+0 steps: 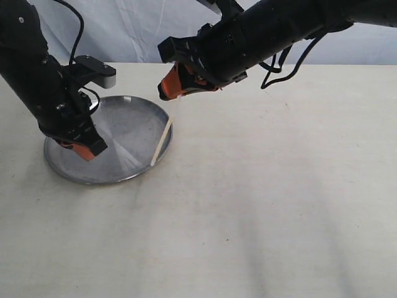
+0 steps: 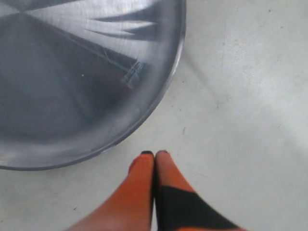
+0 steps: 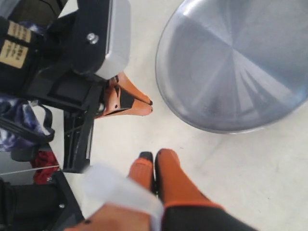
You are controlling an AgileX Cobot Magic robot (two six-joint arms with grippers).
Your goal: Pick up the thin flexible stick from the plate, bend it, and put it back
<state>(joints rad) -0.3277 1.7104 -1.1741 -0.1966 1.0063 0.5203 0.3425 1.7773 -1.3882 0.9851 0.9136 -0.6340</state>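
We judge the pick-up is in hand: the thin flexible stick (image 1: 162,141) slants over the right side of the plate (image 1: 127,133), its upper end near the right gripper (image 1: 164,94), whose jaws are pressed together on the stick. Next, the left gripper (image 1: 93,151), also closed and empty, must open and take the stick's lower end. It hangs low over the plate's left side, well apart from the stick, and nothing stands in the way.

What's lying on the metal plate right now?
Nothing that we can see; the thin stick hangs from the right gripper, in front of the plate's right rim in the exterior view. The left pincer and its arm cover the plate's left part, so anything under them is hidden.
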